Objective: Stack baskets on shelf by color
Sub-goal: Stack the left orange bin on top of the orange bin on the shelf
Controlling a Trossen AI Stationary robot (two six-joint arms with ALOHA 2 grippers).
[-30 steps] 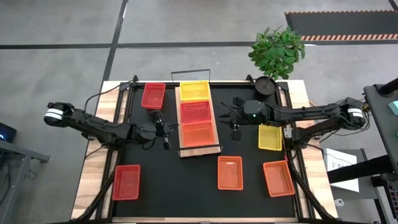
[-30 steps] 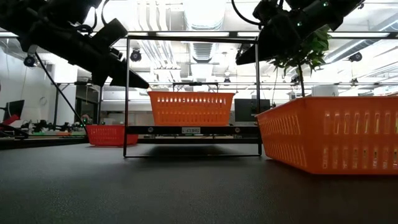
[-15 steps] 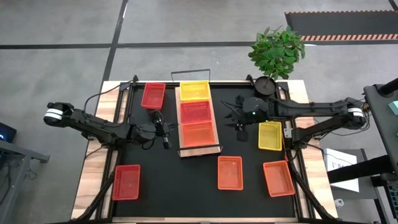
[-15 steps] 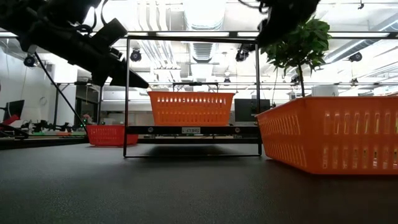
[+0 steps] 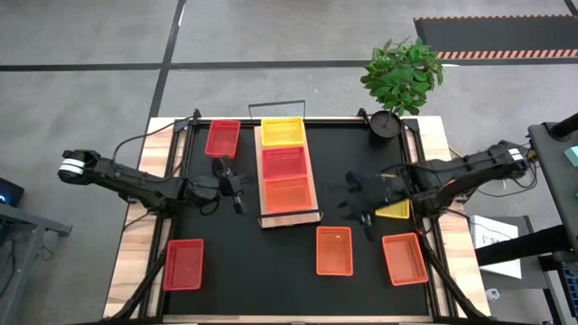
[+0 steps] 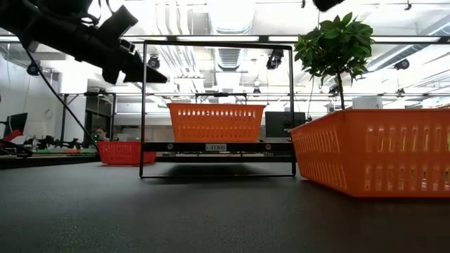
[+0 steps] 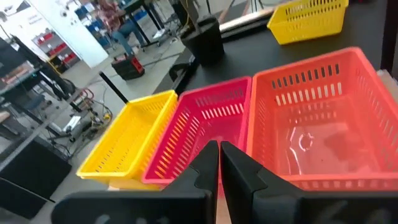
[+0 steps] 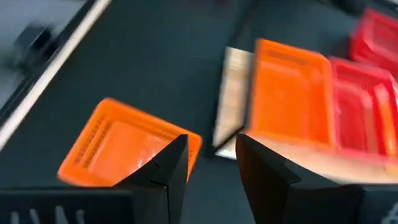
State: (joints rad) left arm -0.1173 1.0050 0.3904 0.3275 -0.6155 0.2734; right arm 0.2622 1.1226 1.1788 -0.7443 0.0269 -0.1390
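The light-wood shelf [image 5: 312,185] lies mid-table with a yellow basket [image 5: 283,133], a red one [image 5: 284,162] and an orange one [image 5: 287,194] in a row on it. Loose on the black mat lie two red baskets [image 5: 222,138] [image 5: 183,264], two orange baskets [image 5: 333,250] [image 5: 404,258] and a yellow basket [image 5: 395,209], partly under my right arm. My left gripper [image 5: 237,187] hangs shut just left of the shelf, above the mat [image 7: 219,163]. My right gripper [image 5: 364,215] is open and holds nothing, in the air between the shelf and the loose yellow basket [image 8: 211,165].
A potted plant [image 5: 402,77] stands at the table's far right corner. Thin metal rails [image 6: 144,105] rise at the shelf's short ends. Bare mat lies between the near red basket and the near orange baskets.
My right gripper has pulled away from the shelf's right side, going up and toward the table's near right, and has tipped to point more downward. It has left the low view. No basket has moved.
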